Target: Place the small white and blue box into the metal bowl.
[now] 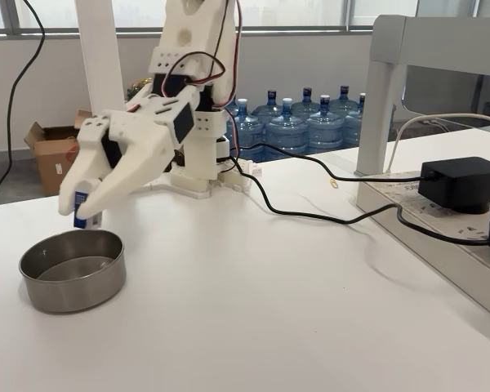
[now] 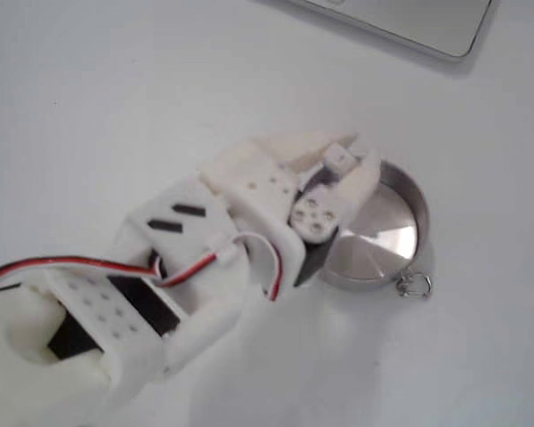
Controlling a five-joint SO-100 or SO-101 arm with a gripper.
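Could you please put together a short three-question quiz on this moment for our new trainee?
1. True or false: the small white and blue box already lies on the floor of the metal bowl.
2. In the fixed view from the side, where is the gripper relative to the bowl? A) above its far rim B) far to its right C) resting on the table in front of it
3. Fill in: the black power adapter sits on the ____ side of that same view.

Key:
1. False; the box is held between the fingers, above the bowl.
2. A
3. right
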